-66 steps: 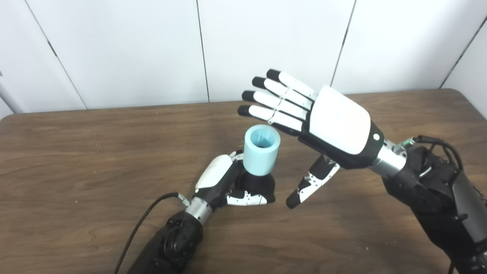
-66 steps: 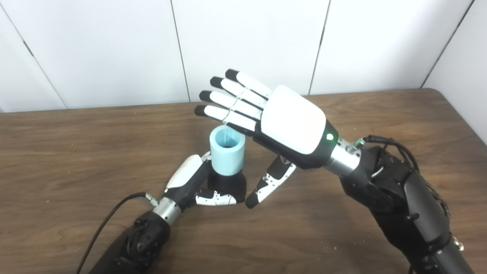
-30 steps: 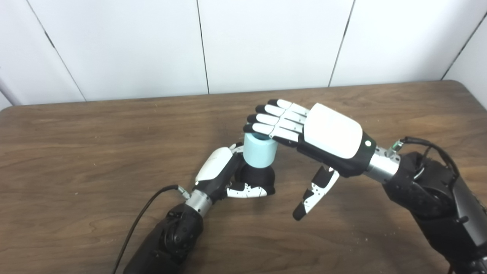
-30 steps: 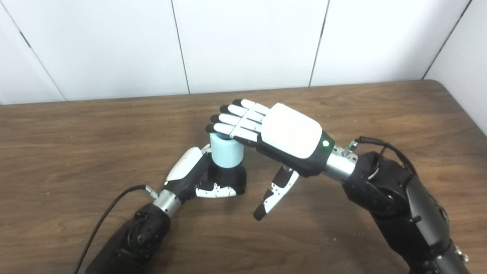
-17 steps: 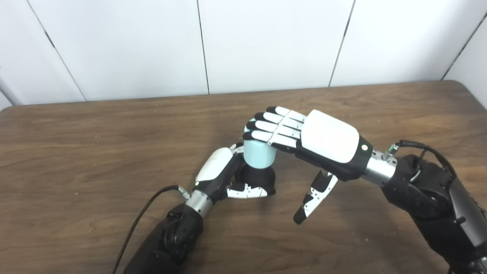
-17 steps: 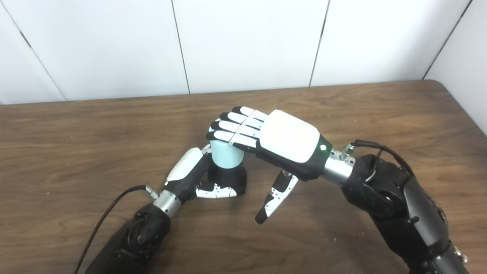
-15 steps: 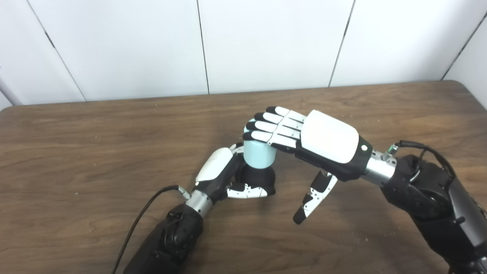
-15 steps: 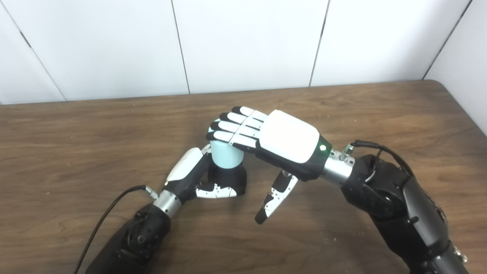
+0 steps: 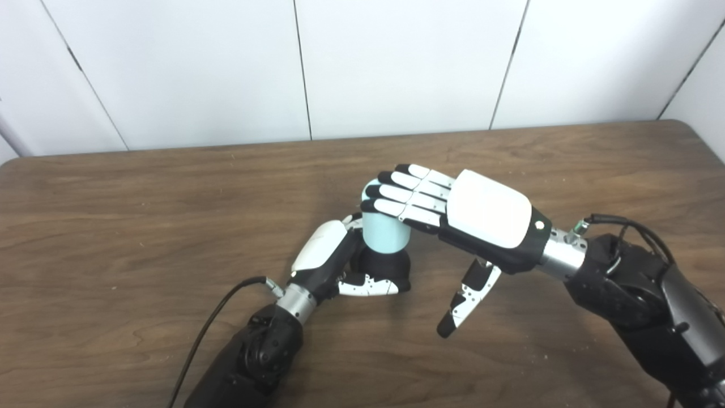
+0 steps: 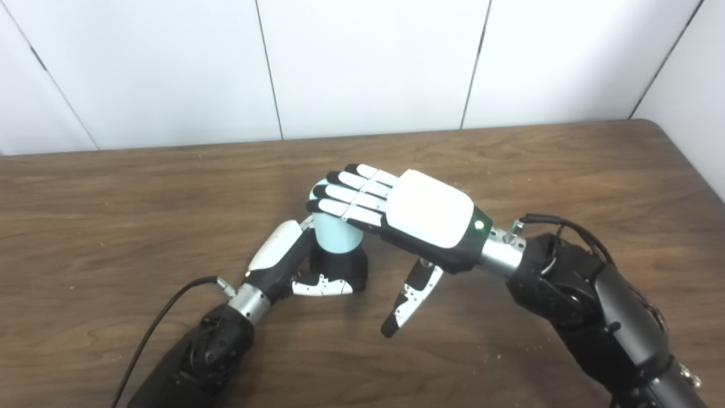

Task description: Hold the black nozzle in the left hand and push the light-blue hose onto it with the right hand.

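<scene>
From my station I see the light-blue hose [image 9: 385, 232] standing upright near the middle of the table [image 9: 113, 226], its lower end seated on the black nozzle [image 9: 380, 265], which rests on the wood. How far the hose has gone down over the nozzle I cannot tell, since the joint is partly hidden.

My left hand [image 9: 331, 263] is wrapped around the nozzle from the left, fingers curled behind it and the thumb [image 9: 368, 288] lying across its near side, so the nozzle is clasped.

My right hand [image 9: 470, 215] comes in from the right, palm down. Its fingers [image 9: 402, 195] are straight and pressed side by side, lying flat across the top rim of the hose and touching it; they grasp nothing. Its thumb [image 9: 467, 297] hangs down and away from the hose, well clear of it.

A black cable [image 9: 209, 328] runs from my left wrist toward the table's near edge.
</scene>
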